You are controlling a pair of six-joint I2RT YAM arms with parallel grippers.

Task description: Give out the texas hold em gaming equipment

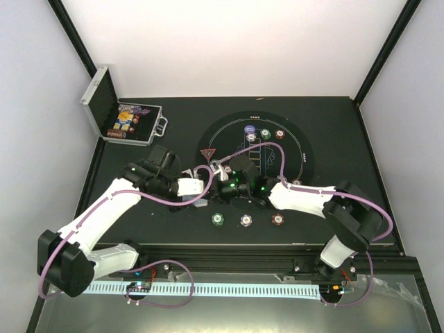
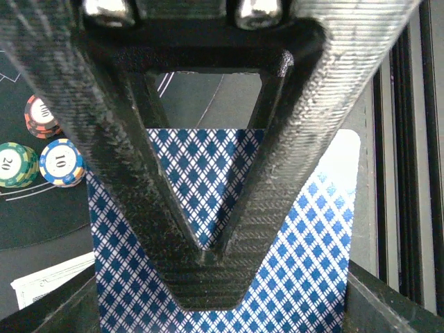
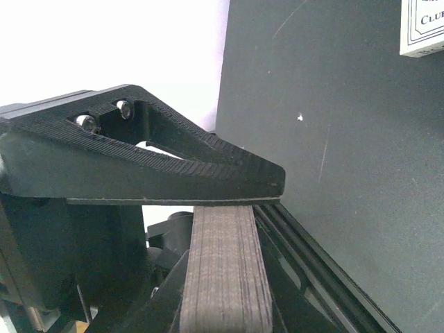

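My right gripper (image 1: 234, 186) is shut on a thick deck of playing cards (image 3: 222, 270), seen edge-on between its fingers (image 3: 173, 159). My left gripper (image 1: 209, 182) meets it at the mat's near-left edge. In the left wrist view its upper finger (image 2: 208, 277) lies flat on a blue-diamond card back (image 2: 305, 243), with the lower jaw under the card. Three chips (image 1: 246, 220) lie in a row near the front edge. Several chips (image 1: 265, 133) lie at the far side of the round mat (image 1: 305, 156); three of them (image 2: 61, 161) show in the left wrist view.
The open silver case (image 1: 123, 119) with more chips stands at the back left. A white card box (image 3: 423, 28) lies on the table near the grippers, also in the left wrist view (image 2: 48, 281). A red triangle marker (image 1: 207, 153) sits on the left edge of the mat. Rails run along the front edge (image 1: 277, 248).
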